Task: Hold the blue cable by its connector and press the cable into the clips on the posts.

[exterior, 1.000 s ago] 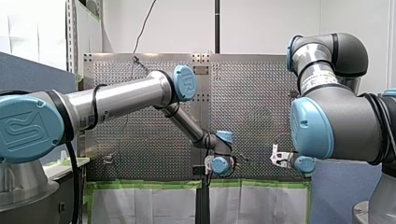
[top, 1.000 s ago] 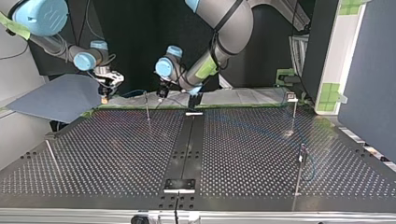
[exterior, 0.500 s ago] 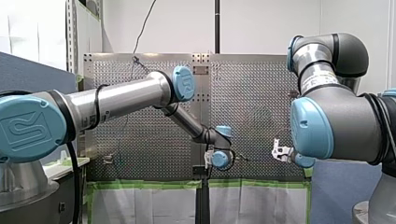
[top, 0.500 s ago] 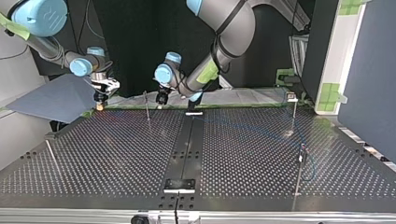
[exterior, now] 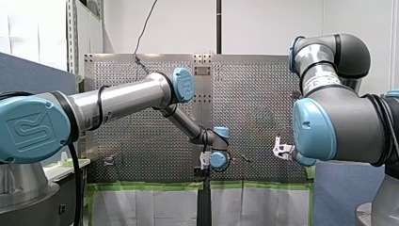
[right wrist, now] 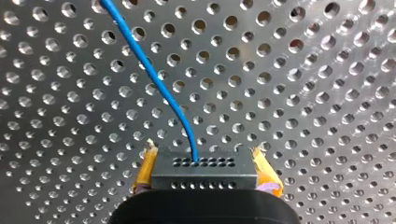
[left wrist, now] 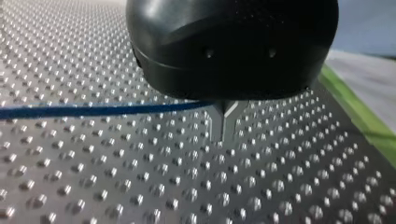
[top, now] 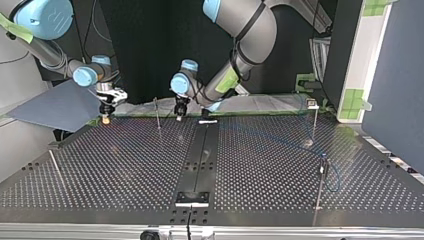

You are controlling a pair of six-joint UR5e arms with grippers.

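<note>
While both grippers are seen at the far, green-taped edge of the perforated table (top: pixel 125 170) in the top view, most of the plate toward the near edge is open for moves. One thin post (top: pixel 157 115) is stood between my right gripper (top: pixel 105 116) and my left gripper (top: pixel 178 114), closer to the left one. A far right post (top: pixel 314 122) and a near right post (top: pixel 320 185) are set well apart from both grippers. The connector (right wrist: pixel 205 172) is clamped between the right gripper's yellow pads (right wrist: pixel 145 165), and the blue cable (right wrist: pixel 149 74) is led out of it ahead of the gripper, over the plate. The left gripper's metal fingers (left wrist: pixel 217 126) are drawn together to a thin slit. The cable is run in at their base and appears pinched there. Green tape (left wrist: pixel 359 116) is seen near, beside those fingers.
</note>
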